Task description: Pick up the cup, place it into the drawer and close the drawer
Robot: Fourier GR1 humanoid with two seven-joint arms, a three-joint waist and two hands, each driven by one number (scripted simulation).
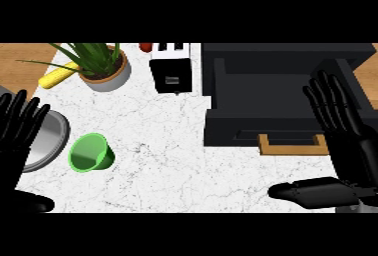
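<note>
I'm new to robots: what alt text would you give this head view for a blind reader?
A green cup lies tipped on a white marble counter, left of an open black drawer with a wooden handle. Open black hands frame it: left hand, right hand. Behind stand a plant and toaster.

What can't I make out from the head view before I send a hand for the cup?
- Drawer interior: too dark to tell its contents; the right hand covers its right side.
- Metal plate: its left part is hidden by the left hand.
- Red item behind the toaster: mostly cut off by the top edge.
- Green cup: fully visible.
</note>
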